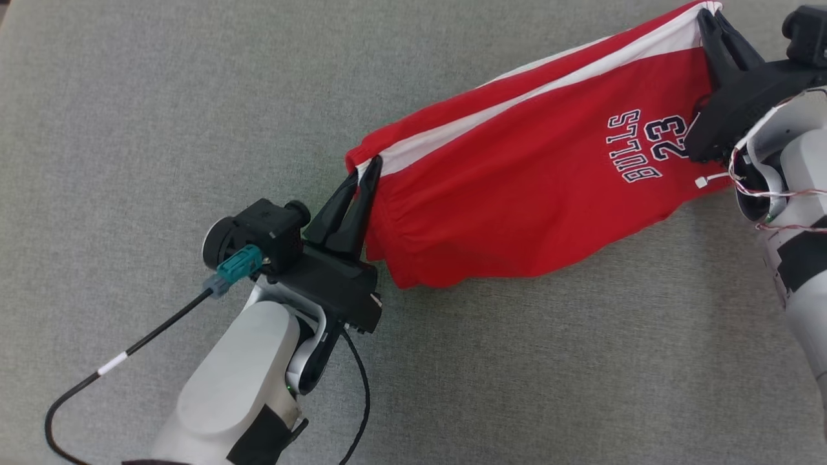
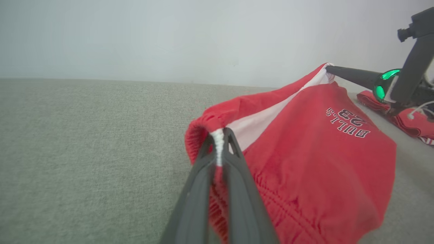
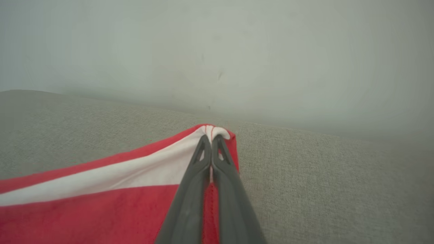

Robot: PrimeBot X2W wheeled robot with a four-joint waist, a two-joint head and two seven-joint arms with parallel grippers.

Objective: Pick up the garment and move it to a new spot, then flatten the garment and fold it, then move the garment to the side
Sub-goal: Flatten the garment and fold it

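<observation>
The garment (image 1: 530,174) is a pair of red shorts with a white side stripe and "BULLS 23" printed on it, stretched between my two grippers above the grey cloth surface. My left gripper (image 1: 367,169) is shut on the elastic waistband end, seen close up as the garment (image 2: 305,142) bunches around my left gripper (image 2: 220,135). My right gripper (image 1: 707,16) is shut on the far hem corner at the upper right. In the right wrist view my right gripper (image 3: 212,139) pinches the white-striped corner of the garment (image 3: 101,200). The cloth sags between both grips.
A grey fabric-covered surface (image 1: 161,116) stretches all around, with a pale wall (image 2: 169,34) behind it. A black cable (image 1: 129,352) trails from my left wrist. Another piece of red cloth (image 2: 407,118) lies on the surface beyond my right arm.
</observation>
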